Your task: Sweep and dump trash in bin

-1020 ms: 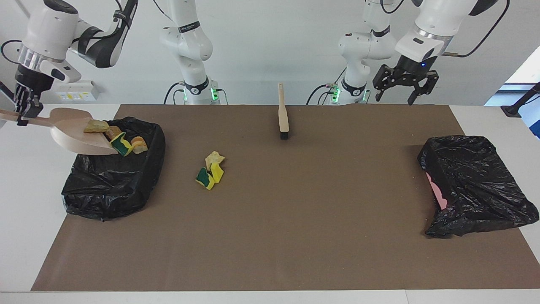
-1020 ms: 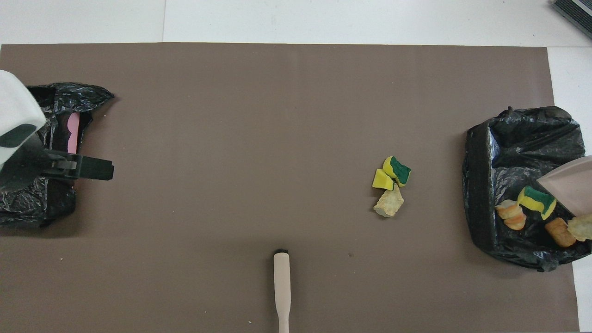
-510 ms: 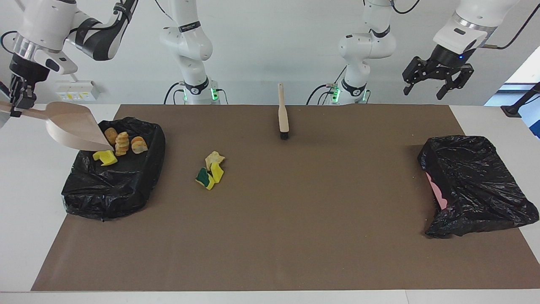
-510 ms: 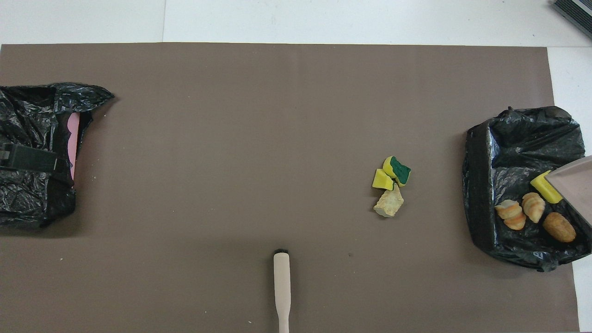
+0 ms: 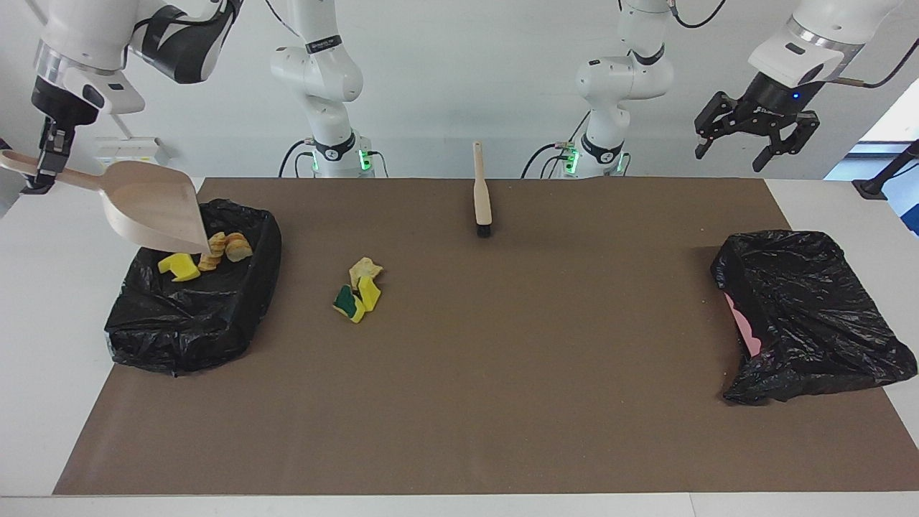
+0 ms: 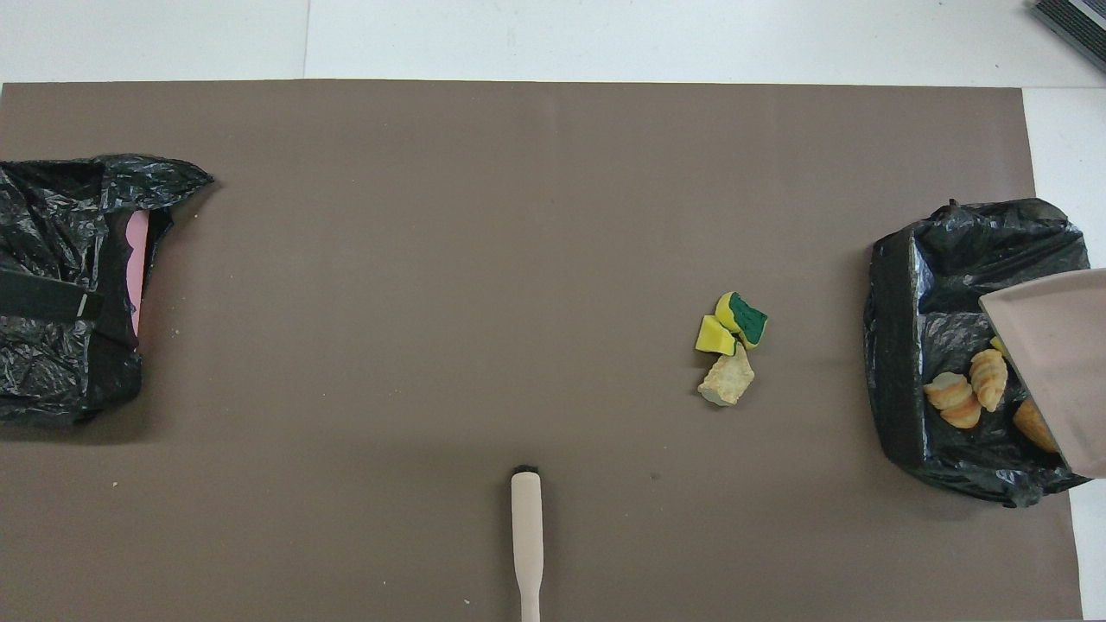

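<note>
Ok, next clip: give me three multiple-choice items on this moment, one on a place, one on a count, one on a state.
1. Where does the beige wooden hand brush lie?
A. in a bin
B. on the brown mat, near the robots' edge
C. in the left gripper

2. How many scraps make up the loose cluster of yellow-green sponge and tan crumbly scraps on the mat?
A. three
B. one
C. six

3. What is the state of the right gripper?
A. open and empty
B. shut on the brush
C. shut on the beige wooden dustpan

Answers: 1 B, the brush rests on the mat between the arm bases. 2 A, two sponge pieces and one tan chunk show. 3 C, it clamps the dustpan's handle, tilted over the black-bagged bin.
</note>
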Robot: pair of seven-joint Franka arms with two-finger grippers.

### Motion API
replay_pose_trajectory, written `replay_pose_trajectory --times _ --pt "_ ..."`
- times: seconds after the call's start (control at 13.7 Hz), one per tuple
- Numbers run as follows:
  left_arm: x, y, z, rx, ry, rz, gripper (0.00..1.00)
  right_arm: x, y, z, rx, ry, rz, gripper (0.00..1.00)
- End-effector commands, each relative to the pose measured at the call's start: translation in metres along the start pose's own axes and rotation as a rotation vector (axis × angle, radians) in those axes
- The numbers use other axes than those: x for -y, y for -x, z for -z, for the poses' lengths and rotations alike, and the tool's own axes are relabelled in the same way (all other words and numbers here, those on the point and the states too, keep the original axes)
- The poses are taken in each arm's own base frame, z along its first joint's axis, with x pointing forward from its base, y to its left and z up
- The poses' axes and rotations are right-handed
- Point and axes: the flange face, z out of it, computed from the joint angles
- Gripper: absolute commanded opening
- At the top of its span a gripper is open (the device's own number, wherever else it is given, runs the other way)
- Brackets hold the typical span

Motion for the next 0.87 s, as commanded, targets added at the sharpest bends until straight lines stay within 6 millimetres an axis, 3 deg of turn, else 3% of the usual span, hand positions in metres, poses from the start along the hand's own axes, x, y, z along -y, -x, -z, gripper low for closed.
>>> replay_pose_trajectory --times 0.0,0.36,0.8 --pt "0.003 0.002 0.005 0.011 -0.015 -0.013 1.00 -0.021 -0.025 0.020 -0.015 -0.022 -0.113 0.00" --pt "0.003 0.001 0.003 0.024 -0.036 -0.013 1.00 -0.071 -0.110 0.070 -0.109 -0.075 -0.427 0.00" --pt "0.001 0.001 0.007 0.004 -0.035 -0.004 1.00 -0.122 -0.197 0.091 -0.234 -0.215 -0.847 0.00"
